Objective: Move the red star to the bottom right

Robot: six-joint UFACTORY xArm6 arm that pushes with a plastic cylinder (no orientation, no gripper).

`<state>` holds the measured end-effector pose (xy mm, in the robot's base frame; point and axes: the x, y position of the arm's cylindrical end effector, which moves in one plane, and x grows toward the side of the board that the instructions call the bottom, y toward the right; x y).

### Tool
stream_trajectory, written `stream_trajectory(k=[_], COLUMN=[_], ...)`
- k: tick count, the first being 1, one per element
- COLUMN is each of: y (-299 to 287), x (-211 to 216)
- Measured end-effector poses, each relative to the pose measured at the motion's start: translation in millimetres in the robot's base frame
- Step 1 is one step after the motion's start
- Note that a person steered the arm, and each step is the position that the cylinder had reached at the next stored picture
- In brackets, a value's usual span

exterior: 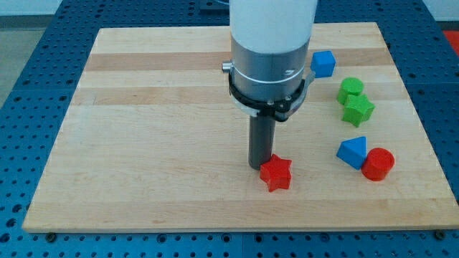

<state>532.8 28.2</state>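
The red star [276, 173] lies on the wooden board [143, 143], a little right of centre and near the view's bottom. My tip [259, 167] stands at the star's upper left edge, touching or nearly touching it. The rod rises from there into the white and grey arm body above.
A blue triangular block [353, 152] and a red cylinder [378, 164] sit together at the view's right, level with the star. Two green blocks [351, 89] [358, 110] lie above them. A blue cube [323, 63] lies near the top right.
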Motion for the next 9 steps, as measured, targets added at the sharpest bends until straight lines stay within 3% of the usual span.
stream_trajectory(k=[4,7,9], y=[-13.2,22.1,18.5], x=[29.0,-18.2,-16.1])
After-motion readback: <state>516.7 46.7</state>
